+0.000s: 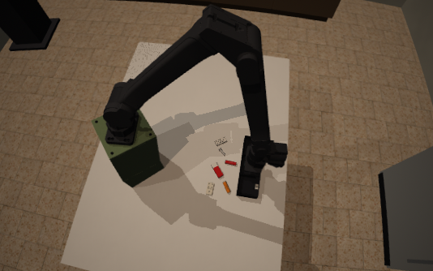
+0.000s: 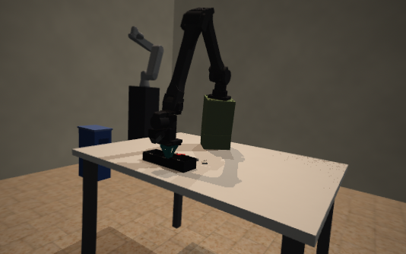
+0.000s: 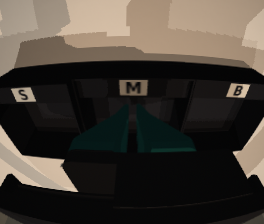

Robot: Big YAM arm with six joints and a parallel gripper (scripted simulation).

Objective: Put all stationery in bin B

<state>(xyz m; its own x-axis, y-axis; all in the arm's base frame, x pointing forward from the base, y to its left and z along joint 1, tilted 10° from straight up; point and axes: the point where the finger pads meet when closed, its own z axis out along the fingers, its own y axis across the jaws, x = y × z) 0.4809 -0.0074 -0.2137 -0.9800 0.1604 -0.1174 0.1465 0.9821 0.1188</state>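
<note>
A long black bin (image 1: 249,173) with three compartments lies on the white table. In the wrist view its labels read S (image 3: 23,94), M (image 3: 133,87) and B (image 3: 237,90). My gripper (image 3: 132,109) has teal fingers, is shut, and reaches down into the middle compartment M; I see nothing between the fingers. It also shows in the side view (image 2: 168,152), low in the bin (image 2: 169,160). Left of the bin lie a red eraser (image 1: 218,170), a small red piece (image 1: 230,163), an orange piece (image 1: 226,187), a dotted domino (image 1: 220,141), a beige tile (image 1: 210,188) and a small metal clip (image 1: 221,152).
The arm's green base block (image 1: 128,150) stands at the table's left side. The bin lies close to the table's right edge. A blue box (image 2: 93,150) and a grey arm on a black pedestal (image 2: 143,110) stand on the floor beyond the table.
</note>
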